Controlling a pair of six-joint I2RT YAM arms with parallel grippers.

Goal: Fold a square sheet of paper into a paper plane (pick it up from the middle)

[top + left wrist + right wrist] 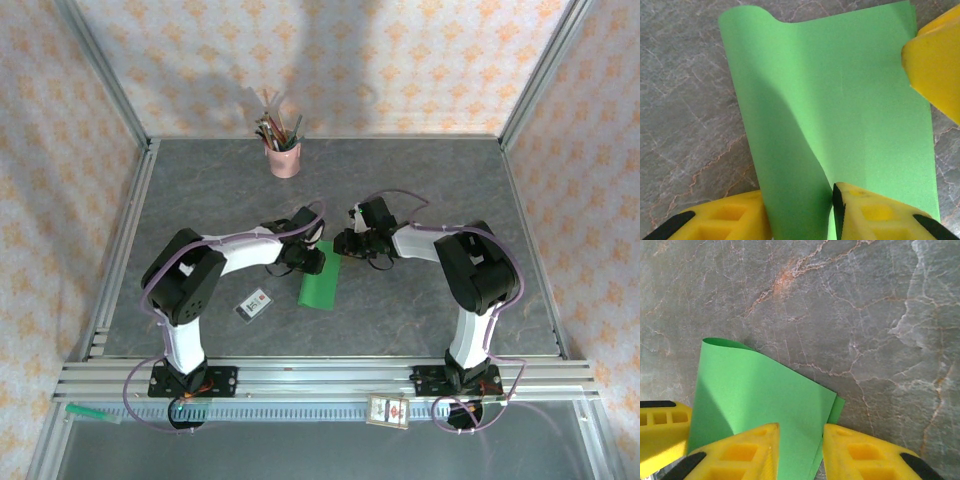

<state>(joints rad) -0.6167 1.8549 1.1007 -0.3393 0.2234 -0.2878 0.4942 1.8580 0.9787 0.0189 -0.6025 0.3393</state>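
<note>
Right now the left gripper is partly open. A lifted flap of the green paper stands up between its fingers. The right gripper is open only a little, and the paper's edge sits in the gap. The paper lies folded into a narrow shape in the middle of the table, between the two grippers. A small white card lies near it. At the back stands a pink cup full of pens.
</note>
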